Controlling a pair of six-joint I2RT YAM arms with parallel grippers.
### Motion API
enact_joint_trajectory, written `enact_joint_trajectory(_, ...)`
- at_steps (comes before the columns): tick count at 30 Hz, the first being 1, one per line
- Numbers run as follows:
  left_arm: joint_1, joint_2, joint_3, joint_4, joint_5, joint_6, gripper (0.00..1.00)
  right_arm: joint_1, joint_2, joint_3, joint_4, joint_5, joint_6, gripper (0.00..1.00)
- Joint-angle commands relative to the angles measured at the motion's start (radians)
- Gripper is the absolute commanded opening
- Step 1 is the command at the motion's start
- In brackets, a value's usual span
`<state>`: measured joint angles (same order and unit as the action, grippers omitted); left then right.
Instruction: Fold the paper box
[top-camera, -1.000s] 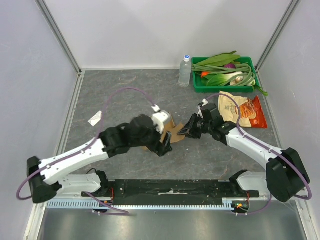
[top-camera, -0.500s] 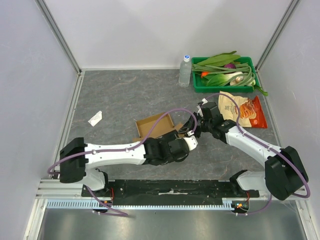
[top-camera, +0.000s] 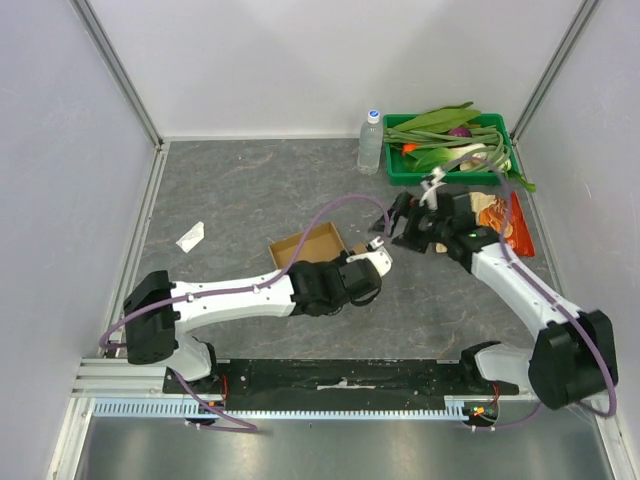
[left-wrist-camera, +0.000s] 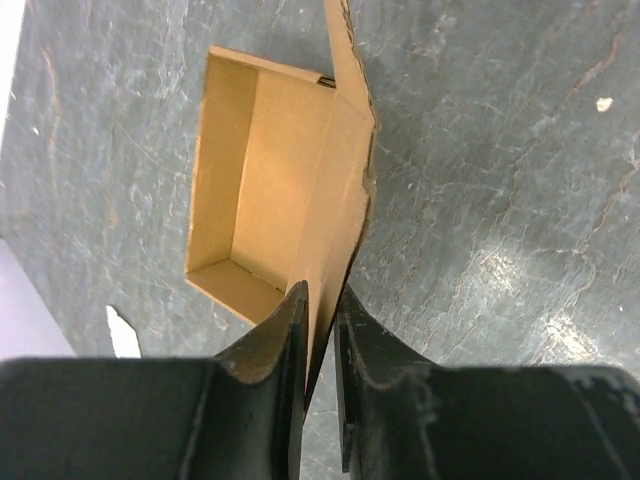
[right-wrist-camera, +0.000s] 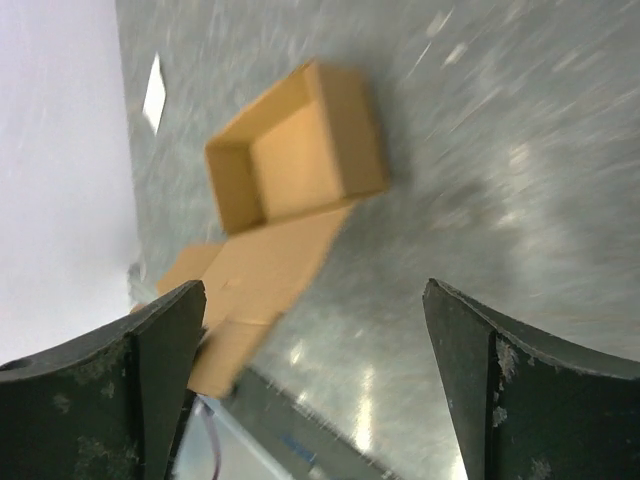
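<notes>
1. Left fingers (left-wrist-camera: 285, 335): narrow, pinching the flat flap of the box (left-wrist-camera: 270, 180) by its edge.
2. Right fingers (right-wrist-camera: 150, 370): spread wide, empty, just right of the box, not touching it.
3. Box: lying mid-bench (top-camera: 250, 180), open side up.
4. Far right corner: bottle (top-camera: 371, 142) beside green crate (top-camera: 440, 177) of vegetables.

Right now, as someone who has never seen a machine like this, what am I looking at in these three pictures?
Two white robot arms are bolted at the near edge of a grey table. One picture looks down from above; the other two come from a camera on each wrist. The left end effector, a two-fingered clamp, pinches a flap of the half-folded brown cardboard box. The right end effector hangs open and empty. Elsewhere lie a clear plastic water bottle, a green crate of vegetables, an orange snack bag and a white paper scrap.
</notes>
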<state>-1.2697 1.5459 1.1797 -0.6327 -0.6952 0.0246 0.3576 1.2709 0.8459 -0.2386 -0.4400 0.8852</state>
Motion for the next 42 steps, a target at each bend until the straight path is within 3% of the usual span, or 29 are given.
enact_joint_trajectory(1, 0.087, -0.03, 0.08, -0.09, 0.083, -0.167, 0.22, -0.101, -0.202, 0.022, -0.044, 0.128, -0.254, 0.98)
enact_joint_trajectory(4, 0.186, -0.064, 0.115, -0.12, 0.229, -0.259, 0.2, -0.1, -0.306, -0.002, -0.097, 0.313, -0.34, 0.98)
enact_joint_trajectory(6, 0.266, -0.09, 0.139, -0.134, 0.417, -0.314, 0.03, -0.101, -0.321, -0.014, -0.152, 0.359, -0.368, 0.98)
enact_joint_trajectory(9, 0.417, -0.102, 0.169, -0.142, 0.575, -0.448, 0.02, -0.071, -0.321, -0.06, -0.162, 0.382, -0.4, 0.98)
enact_joint_trajectory(12, 0.535, -0.076, 0.211, -0.151, 0.611, -0.583, 0.02, 0.029, -0.301, -0.096, -0.159, 0.469, -0.408, 0.98)
enact_joint_trajectory(14, 0.587, -0.055, 0.244, -0.168, 0.667, -0.719, 0.02, 0.16, -0.288, -0.1, -0.153, 0.588, -0.416, 0.98)
enact_joint_trajectory(15, 0.643, -0.034, 0.248, -0.182, 0.684, -0.856, 0.02, 0.211, -0.277, -0.097, -0.15, 0.618, -0.419, 0.98)
enact_joint_trajectory(19, 0.78, 0.0, 0.197, -0.23, 0.853, -1.168, 0.02, 0.403, -0.263, -0.102, -0.085, 0.673, -0.449, 0.98)
enact_joint_trajectory(23, 0.796, -0.035, 0.135, -0.165, 0.815, -1.382, 0.02, 0.547, -0.318, -0.159, 0.068, 0.73, -0.52, 0.98)
enact_joint_trajectory(27, 0.797, -0.026, 0.173, -0.266, 0.728, -1.541, 0.02, 0.691, -0.367, -0.206, 0.205, 0.753, -0.612, 0.98)
enact_joint_trajectory(31, 0.796, -0.003, 0.204, -0.337, 0.708, -1.585, 0.02, 0.793, -0.315, -0.238, 0.326, 0.92, -0.692, 0.97)
enact_joint_trajectory(37, 0.796, -0.004, 0.236, -0.387, 0.66, -1.588, 0.02, 0.879, -0.156, -0.226, 0.47, 1.119, -0.836, 0.84)
enact_joint_trajectory(42, 0.796, 0.011, 0.293, -0.407, 0.634, -1.549, 0.02, 0.935, -0.061, -0.16, 0.542, 1.196, -0.954, 0.79)
